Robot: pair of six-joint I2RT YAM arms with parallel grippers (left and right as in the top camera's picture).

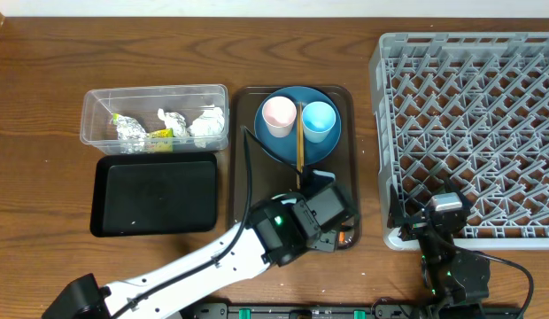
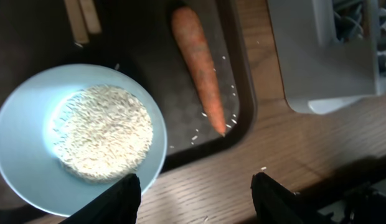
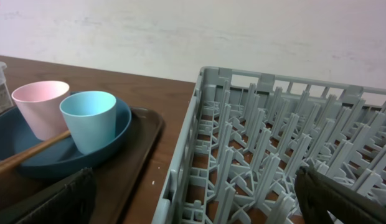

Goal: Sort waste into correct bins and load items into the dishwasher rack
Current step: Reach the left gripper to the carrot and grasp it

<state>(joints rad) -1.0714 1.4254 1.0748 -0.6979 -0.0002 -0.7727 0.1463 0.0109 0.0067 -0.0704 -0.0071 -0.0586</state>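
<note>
My left gripper (image 1: 328,221) (image 2: 196,199) is open and empty, hovering over the front edge of the brown tray. Below it in the left wrist view are a pale bowl (image 2: 18,124) full of white rice (image 2: 103,130), an orange carrot (image 2: 199,65) with loose rice grains (image 2: 225,93) beside it, and the chopstick ends (image 2: 84,18). In the overhead view the bowl is hidden under the arm and only a bit of carrot (image 1: 345,237) shows. The blue plate (image 1: 297,146) holds the pink cup (image 1: 279,115), light blue cup (image 1: 319,120) and chopsticks (image 1: 299,151). My right gripper (image 1: 443,217) (image 3: 193,205) is open and empty at the grey rack's (image 1: 469,124) front left corner.
The clear tub (image 1: 155,97) at the back left holds napkins (image 1: 206,124) and the silver wrapper (image 1: 131,131). The black tray (image 1: 155,190) lies in front of it. The brown serving tray (image 1: 248,177) sits between these and the rack (image 3: 286,155). The right wrist view shows both cups (image 3: 90,118).
</note>
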